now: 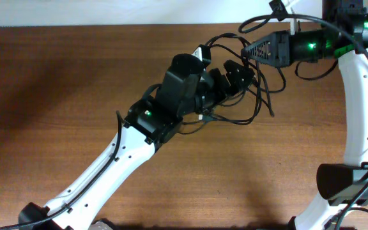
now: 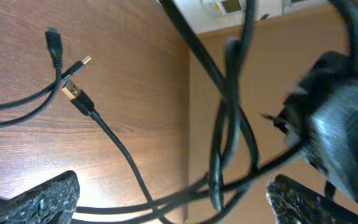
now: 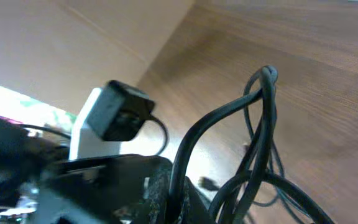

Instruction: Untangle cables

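Two cables point(image 3: 261, 124) hang tangled above the table point(image 1: 56, 96), pinched in my clenched right gripper point(image 1: 251, 51). My left gripper point(image 1: 235, 76) gapes beside them, strands crossing between its fingers point(image 2: 42, 199), seemingly untouched. Yellow-tipped plugs point(image 2: 73, 92) hang above the wood.

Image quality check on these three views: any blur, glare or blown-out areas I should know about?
Overhead: sharp and evenly lit, only the white strip along the top edge is blown out. Left wrist: gold-tipped plugs above the table are crisp, the cables near the lens are blurred, pale glare low left. Right wrist: soft throughout, bright background at left overexposed.
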You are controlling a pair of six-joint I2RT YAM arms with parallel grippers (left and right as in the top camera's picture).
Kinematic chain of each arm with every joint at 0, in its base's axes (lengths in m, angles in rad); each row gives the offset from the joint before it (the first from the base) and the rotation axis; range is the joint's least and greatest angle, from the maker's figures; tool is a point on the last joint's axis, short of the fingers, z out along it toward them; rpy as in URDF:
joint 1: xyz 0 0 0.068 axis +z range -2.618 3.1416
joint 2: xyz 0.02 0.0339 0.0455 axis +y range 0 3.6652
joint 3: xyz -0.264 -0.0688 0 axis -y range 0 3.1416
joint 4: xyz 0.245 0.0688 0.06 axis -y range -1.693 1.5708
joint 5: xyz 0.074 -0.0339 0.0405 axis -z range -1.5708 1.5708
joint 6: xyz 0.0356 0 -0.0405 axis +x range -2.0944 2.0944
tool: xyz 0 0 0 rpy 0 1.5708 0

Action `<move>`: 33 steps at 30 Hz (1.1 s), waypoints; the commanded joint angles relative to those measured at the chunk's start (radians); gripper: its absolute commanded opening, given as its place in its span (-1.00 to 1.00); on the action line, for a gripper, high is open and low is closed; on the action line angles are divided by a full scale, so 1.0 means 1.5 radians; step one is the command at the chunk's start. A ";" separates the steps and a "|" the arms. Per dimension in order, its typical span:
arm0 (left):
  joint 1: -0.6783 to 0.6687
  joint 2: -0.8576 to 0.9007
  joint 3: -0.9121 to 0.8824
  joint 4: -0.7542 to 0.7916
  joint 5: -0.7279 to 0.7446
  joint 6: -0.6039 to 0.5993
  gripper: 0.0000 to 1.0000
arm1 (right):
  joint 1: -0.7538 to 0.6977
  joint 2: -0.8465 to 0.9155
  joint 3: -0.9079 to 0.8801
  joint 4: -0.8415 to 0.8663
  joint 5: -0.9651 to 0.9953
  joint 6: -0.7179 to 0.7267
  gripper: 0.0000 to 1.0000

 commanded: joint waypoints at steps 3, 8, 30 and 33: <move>-0.001 0.007 0.009 -0.002 -0.034 -0.007 0.98 | -0.001 -0.019 0.014 -0.001 -0.070 0.006 -0.92; -0.001 0.007 0.009 -0.019 -0.085 -0.007 0.98 | -0.001 -0.019 0.014 0.000 -0.096 0.006 -0.92; -0.053 0.024 0.009 -0.018 -0.115 -0.007 0.98 | -0.001 -0.019 0.014 -0.002 -0.138 0.006 -0.92; -0.061 0.024 0.009 -0.020 -0.156 0.008 0.98 | -0.001 -0.019 0.014 -0.002 -0.143 0.005 -0.92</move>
